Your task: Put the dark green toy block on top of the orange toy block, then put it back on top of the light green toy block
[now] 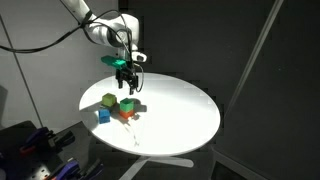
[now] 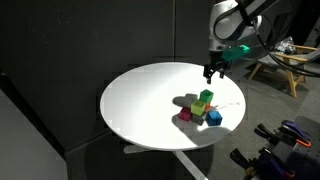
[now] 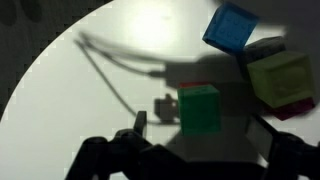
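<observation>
Dark green toy block is seen in a small cluster of blocks on a round white table, almost directly beneath the gripper; the gripper is poised above the cluster with its jaws spread wide, nothing is gripped and no block is touched; in an exterior view the orange toy block is shown right under the dark green toy block and against it, though whether one is stacked on the other cannot be told at this size; the light green toy block is placed just beside them, nearer the table's rim, and a blue block is set close in front of it; in the wrist view the dark green toy block is framed at the centre between the two dark fingers, with the light green toy block off to one side and the blue block tilted near the top edge; a reddish patch is glimpsed below the light green one; a dark wall is seen behind the table.
</observation>
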You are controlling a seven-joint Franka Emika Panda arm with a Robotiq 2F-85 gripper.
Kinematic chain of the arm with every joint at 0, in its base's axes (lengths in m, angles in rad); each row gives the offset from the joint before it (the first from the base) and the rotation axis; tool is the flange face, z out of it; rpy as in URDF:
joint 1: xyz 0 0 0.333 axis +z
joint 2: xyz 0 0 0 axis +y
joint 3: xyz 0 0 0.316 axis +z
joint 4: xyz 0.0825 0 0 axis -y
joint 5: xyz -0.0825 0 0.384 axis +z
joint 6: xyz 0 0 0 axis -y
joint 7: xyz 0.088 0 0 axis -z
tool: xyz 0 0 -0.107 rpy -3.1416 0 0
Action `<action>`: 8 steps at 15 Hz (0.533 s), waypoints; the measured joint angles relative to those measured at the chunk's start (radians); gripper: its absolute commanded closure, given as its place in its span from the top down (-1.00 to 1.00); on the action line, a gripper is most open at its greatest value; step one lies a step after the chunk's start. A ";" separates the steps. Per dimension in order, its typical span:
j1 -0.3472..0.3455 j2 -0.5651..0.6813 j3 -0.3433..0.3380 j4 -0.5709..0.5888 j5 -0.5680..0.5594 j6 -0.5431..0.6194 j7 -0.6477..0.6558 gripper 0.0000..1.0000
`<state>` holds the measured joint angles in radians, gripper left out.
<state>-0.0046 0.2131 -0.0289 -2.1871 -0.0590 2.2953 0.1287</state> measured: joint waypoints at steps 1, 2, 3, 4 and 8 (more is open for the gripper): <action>0.000 0.010 0.000 0.004 0.000 0.004 -0.004 1.00; 0.000 0.020 0.000 0.007 0.000 0.010 -0.010 1.00; 0.000 0.031 0.000 0.009 0.000 0.017 -0.016 1.00; 0.001 0.041 0.000 0.012 0.000 0.024 -0.021 1.00; 0.001 0.077 0.002 0.020 0.000 0.060 -0.056 1.00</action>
<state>-0.0037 0.2896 -0.0267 -2.1672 -0.0590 2.3553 0.0729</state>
